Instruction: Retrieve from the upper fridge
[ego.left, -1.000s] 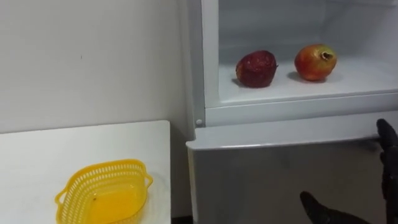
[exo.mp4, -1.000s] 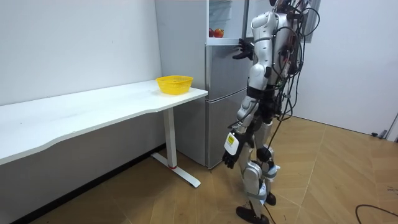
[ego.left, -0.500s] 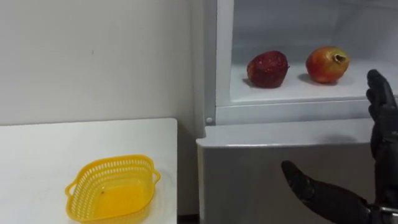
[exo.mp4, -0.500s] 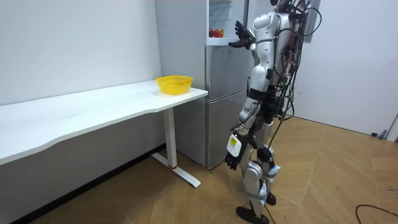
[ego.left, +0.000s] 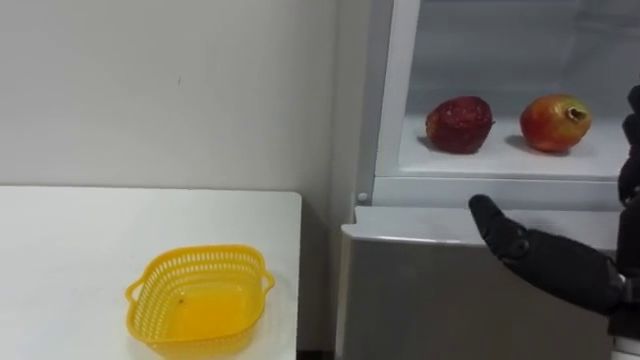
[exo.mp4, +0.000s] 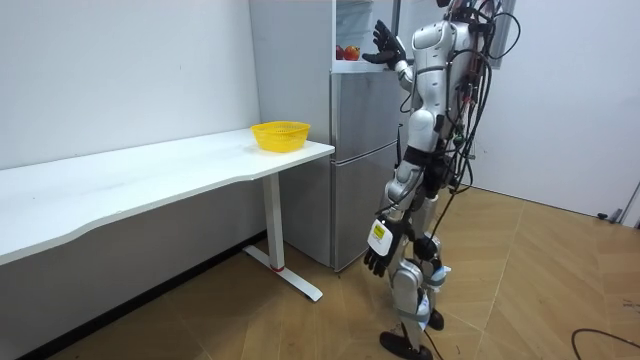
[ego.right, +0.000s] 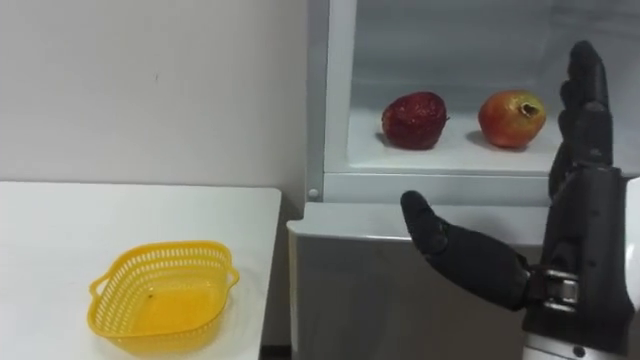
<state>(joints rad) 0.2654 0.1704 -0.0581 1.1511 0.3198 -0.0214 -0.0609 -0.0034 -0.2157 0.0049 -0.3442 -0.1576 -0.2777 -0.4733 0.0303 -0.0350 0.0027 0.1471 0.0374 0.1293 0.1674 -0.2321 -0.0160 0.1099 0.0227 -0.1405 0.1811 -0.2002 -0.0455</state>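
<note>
The right robot hand (ego.right: 582, 240) hovers spread, thumb wide, holding nothing, just before the open upper fridge (ego.right: 338, 100). It should probably reach straight in over the sill and close around one fruit without nudging the other. The left robot hand (exo.mp4: 375, 262) hangs by the thigh; whether it is spread cannot be told. One yellow basket (ego.right: 160, 295) sits on the bench (ego.right: 60, 230). On the fridge shelf (ego.right: 450, 155) lie two fruits, apart: a dark red apple (ego.right: 413, 119) and an orange-red pomegranate (ego.right: 511, 117).

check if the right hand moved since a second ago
Yes: in the room view the right hand rose from the top of the lower fridge door to the upper compartment.
</note>
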